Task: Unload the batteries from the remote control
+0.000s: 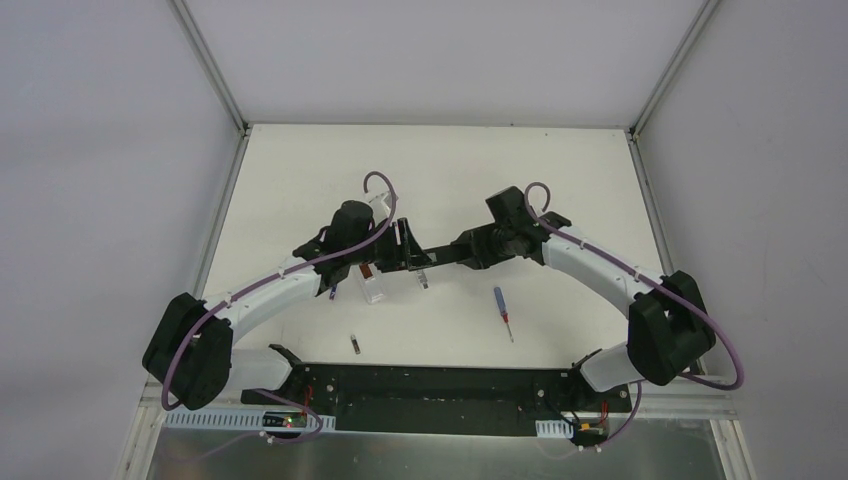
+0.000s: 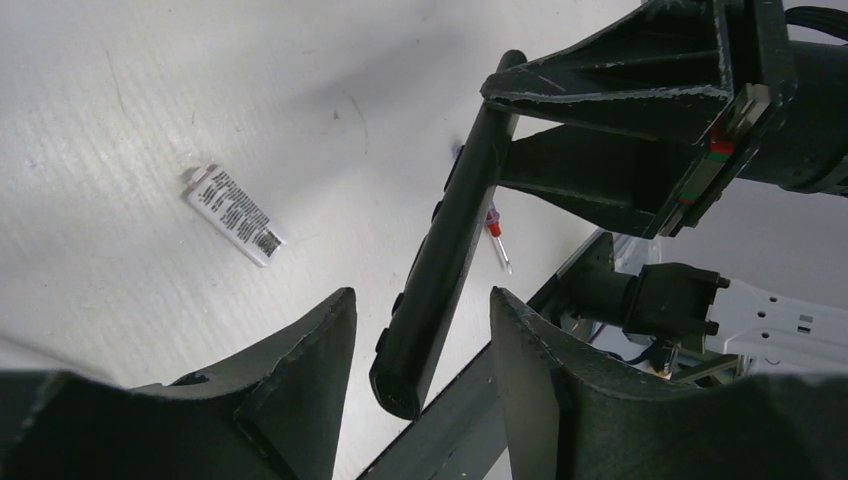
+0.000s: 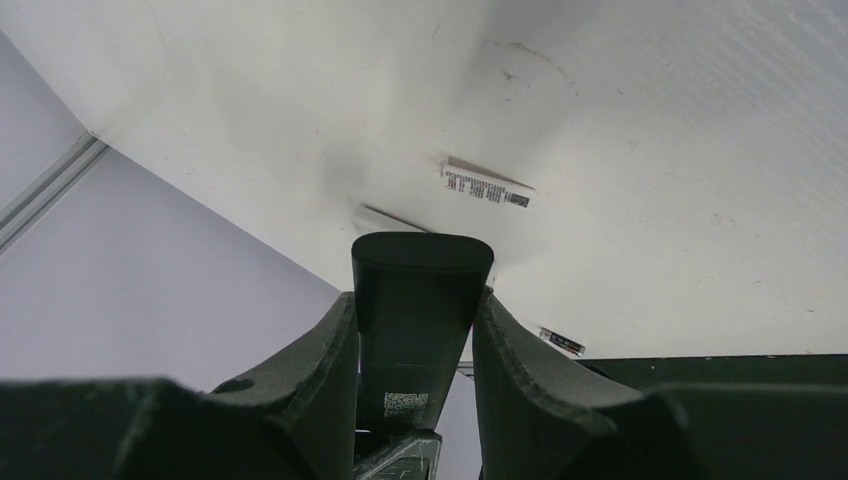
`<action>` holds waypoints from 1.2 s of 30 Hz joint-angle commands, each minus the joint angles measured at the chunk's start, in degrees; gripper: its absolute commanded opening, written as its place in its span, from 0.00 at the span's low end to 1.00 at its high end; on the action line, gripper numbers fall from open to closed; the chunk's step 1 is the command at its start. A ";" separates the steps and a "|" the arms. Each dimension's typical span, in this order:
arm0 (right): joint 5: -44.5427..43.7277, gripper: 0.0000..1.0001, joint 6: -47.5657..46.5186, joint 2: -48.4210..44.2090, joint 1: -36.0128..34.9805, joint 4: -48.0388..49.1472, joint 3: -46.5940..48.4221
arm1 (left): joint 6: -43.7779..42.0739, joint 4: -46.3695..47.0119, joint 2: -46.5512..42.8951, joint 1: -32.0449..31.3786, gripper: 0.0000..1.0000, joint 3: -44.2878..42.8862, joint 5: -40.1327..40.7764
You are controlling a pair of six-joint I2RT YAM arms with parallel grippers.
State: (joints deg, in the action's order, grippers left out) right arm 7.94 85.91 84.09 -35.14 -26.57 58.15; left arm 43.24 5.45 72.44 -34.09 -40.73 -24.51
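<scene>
Left wrist view gives the only print worth noting: a white oblong piece lies flat on the table, its face covered with fine lines of text and a barcode, all too small to read. In the right wrist view, a small sticker on the black remote is just as illegible. No brand name can be made out anywhere.

The right gripper is clamped on one end of that remote and holds it above the table. The left gripper straddles the other end, its jaws parted and a gap showing on each side, so it is not touching.

From the top view, one dark battery lies alone on the table, near the black base plate and well apart from both grippers. A brownish speck at the far end of the white piece could be another cell, but that cannot be told. The remote's battery bay is hidden in every view. A blue-handled screwdriver lies to the right.

The table is matte white with faint scuffs, closed in by pale grey walls.
</scene>
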 commanded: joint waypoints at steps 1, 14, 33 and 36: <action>0.43 0.00 0.08 -2.46 -0.36 -0.48 -0.27 | 1.55 6.19 -0.22 -0.37 0.49 -0.68 -0.33; 1.49 0.00 -1.54 -2.21 -0.11 -0.69 -0.48 | 1.31 7.69 0.14 -0.46 0.31 0.28 -2.61; 4.54 0.80 -17.70 -11.21 0.34 16.53 -10.35 | -3.07 1.68 1.55 -0.47 0.00 -1.85 -5.69; 4.10 0.84 -23.64 -13.80 1.21 15.04 -12.50 | -4.75 -0.41 1.27 -0.48 0.00 -2.84 -7.03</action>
State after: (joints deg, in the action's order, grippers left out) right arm 11.35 72.27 74.67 -34.72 -14.63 47.55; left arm 42.30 7.46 73.97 -34.17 -40.49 -29.10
